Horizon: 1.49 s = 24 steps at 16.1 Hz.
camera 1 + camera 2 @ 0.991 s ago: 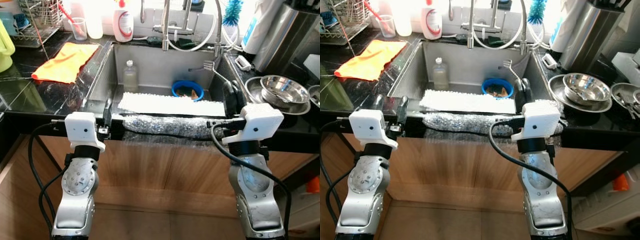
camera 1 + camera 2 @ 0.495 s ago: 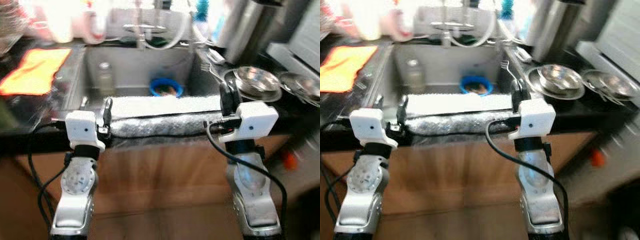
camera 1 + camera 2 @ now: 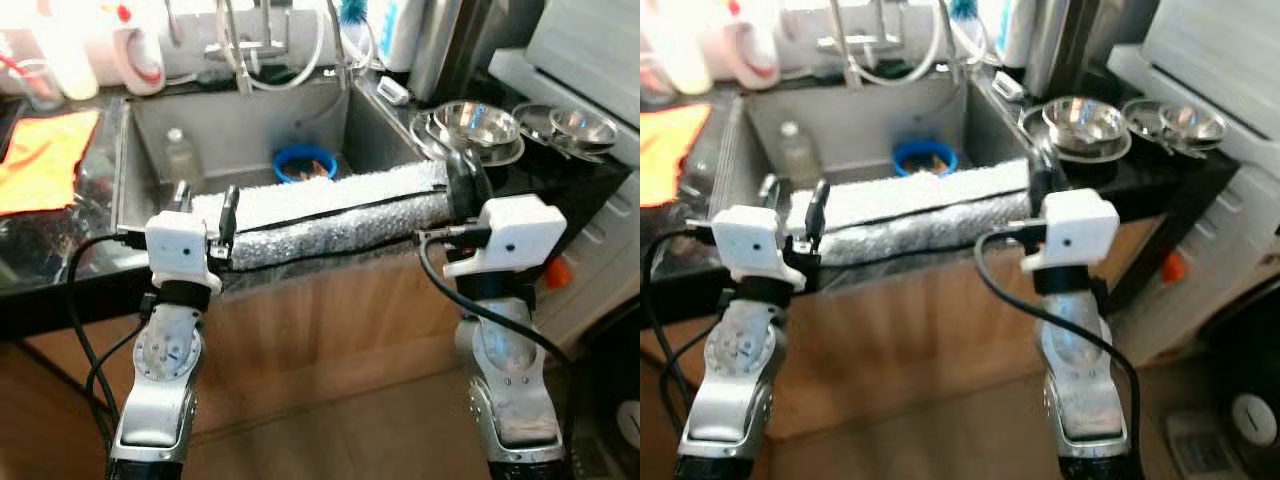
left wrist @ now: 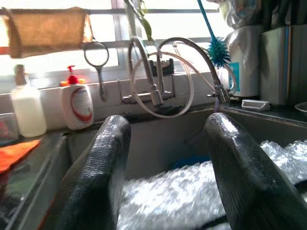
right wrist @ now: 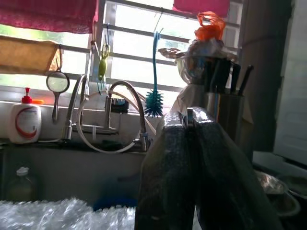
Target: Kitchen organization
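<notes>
A long roll of bubble wrap [image 3: 330, 215] slants across the front of the steel sink [image 3: 150, 130], its right end higher than its left. My right gripper [image 3: 462, 185] is shut on a fork by that right end; in the right wrist view the fingers [image 5: 168, 182] press together, with wrap [image 5: 62, 215] beside them. My left gripper [image 3: 204, 205] stands open at the roll's left end. In the left wrist view its two fingers [image 4: 96, 182] are spread wide with the bubble wrap [image 4: 172, 201] low between them.
In the sink lie a blue bowl [image 3: 305, 162] and a clear bottle [image 3: 180, 155]. An orange cloth [image 3: 35, 160] covers the left counter. Steel bowls [image 3: 470, 122] sit on the right counter beside a white appliance [image 3: 590, 40]. A faucet [image 3: 240, 50] and soap bottle [image 3: 140, 55] stand behind.
The camera has swung right, so the scene shifted left. The roll now slants instead of lying level along the sink's edge.
</notes>
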Available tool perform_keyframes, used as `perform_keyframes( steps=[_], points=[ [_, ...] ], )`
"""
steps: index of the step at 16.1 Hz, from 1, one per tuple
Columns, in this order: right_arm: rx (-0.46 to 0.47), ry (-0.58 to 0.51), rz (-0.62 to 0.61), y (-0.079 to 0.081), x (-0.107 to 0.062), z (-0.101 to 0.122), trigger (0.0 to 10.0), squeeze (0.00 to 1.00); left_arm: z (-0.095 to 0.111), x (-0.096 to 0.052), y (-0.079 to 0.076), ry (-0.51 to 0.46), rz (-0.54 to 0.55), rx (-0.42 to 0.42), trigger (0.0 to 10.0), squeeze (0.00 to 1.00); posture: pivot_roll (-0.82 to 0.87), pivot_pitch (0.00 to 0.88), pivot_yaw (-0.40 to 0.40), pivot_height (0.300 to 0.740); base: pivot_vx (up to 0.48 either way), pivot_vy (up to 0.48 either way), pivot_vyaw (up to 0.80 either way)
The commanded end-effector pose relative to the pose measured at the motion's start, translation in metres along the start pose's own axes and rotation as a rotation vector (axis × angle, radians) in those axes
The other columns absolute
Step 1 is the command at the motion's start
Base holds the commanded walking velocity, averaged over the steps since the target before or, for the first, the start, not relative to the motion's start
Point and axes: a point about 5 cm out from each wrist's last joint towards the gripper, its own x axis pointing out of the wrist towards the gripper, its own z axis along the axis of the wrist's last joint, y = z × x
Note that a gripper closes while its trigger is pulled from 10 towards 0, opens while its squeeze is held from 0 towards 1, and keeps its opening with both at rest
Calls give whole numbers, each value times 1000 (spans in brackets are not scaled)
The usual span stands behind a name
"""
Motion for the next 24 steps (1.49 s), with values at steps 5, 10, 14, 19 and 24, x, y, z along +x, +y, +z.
perform_keyframes(
  steps=[5,10,14,19,24],
  points=[
    [-34,-13,11,-1,-3,2,10000,0,-3,-3,-7,13,-30,9,10000,0,76,65,-34,740,0,0,0],
    [-37,0,5,-1,-2,-1,10000,0,-4,-3,-8,19,-34,17,10000,0,83,65,-34,740,0,0,-158],
    [-46,-24,14,1,-1,3,10000,0,-3,-2,-7,13,-30,14,10000,0,79,66,-34,740,0,0,-200],
    [-109,-78,42,1,3,12,10000,0,-1,-1,-8,1,-22,13,10000,0,79,67,-39,740,0,0,0],
    [-201,-144,84,6,10,24,10000,0,0,0,-7,-4,-10,19,10000,0,79,66,-40,740,48,0,0]
  ],
)
